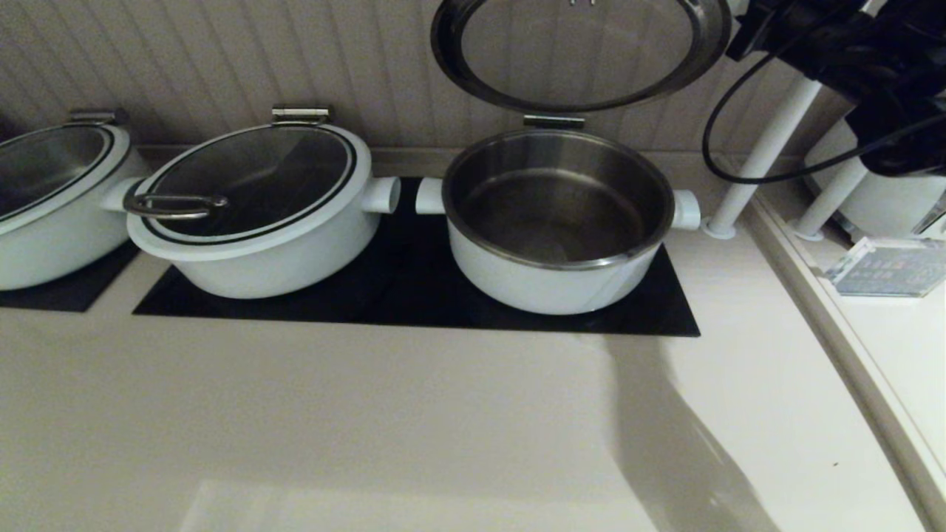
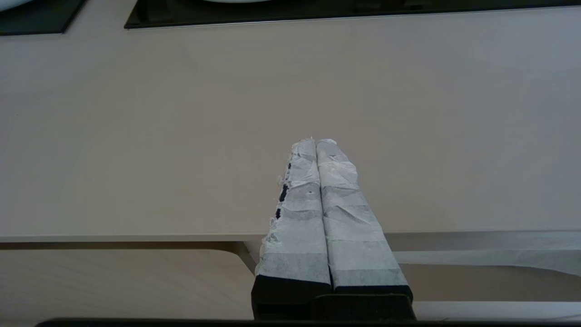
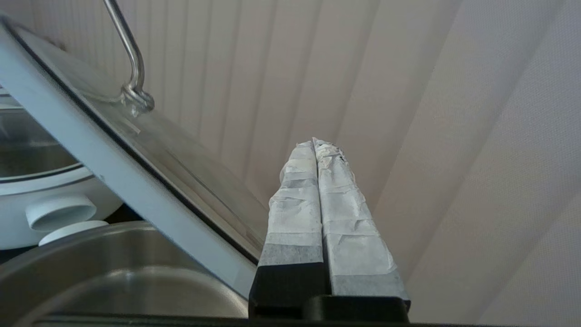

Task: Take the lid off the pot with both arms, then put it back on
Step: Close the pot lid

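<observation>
The pot [image 1: 547,281] stands open on the black hob, its steel liner bare and white knobs on both sides. The lid [image 1: 576,52] is swung up on its steel hinge [image 1: 553,120] and stands near upright against the back wall. My right arm [image 1: 872,59] is high at the lid's right edge. In the right wrist view my right gripper [image 3: 314,141] is shut and empty, just beside the lid's white rim [image 3: 113,150]; contact is hidden. The lid's steel handle [image 3: 131,54] shows there. My left gripper [image 2: 316,141] is shut and empty over the bare counter near its front edge.
A like white pot [image 1: 251,214] with a loop-handled lid stands left of the open one, knobs nearly touching. Another pot [image 1: 44,199] is at far left. White posts [image 1: 768,140] and a clear sign holder [image 1: 887,266] stand at the right, past a raised counter edge.
</observation>
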Controlling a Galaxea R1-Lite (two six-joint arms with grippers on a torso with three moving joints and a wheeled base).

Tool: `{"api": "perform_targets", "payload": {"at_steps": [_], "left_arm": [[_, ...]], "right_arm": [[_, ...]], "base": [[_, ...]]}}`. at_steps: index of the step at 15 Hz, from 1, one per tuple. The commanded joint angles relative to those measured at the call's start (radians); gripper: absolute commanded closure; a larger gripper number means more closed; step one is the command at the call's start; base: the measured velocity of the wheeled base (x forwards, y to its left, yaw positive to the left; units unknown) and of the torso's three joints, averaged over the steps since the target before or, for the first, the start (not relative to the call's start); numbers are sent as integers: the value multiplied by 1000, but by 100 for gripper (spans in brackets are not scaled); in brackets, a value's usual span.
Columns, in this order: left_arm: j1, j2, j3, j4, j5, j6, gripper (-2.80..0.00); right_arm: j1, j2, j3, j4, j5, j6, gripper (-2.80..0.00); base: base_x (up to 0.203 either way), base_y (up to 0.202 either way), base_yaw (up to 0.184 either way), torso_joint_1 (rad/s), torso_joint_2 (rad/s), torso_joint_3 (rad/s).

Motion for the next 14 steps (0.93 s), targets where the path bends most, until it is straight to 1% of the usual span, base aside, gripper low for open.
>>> {"api": "perform_targets", "payload": {"at_steps": [1,14], "left_arm": [[0,0,0,-1,0,0,0],[0,0,0,-1,0,0,0]], "right_arm": [[1,11,0,-10,4,-5,0],[21,16,11,-24,4,-22,0]], "base": [[0,0,0,0,0,0],[0,0,0,0,0,0]]}}
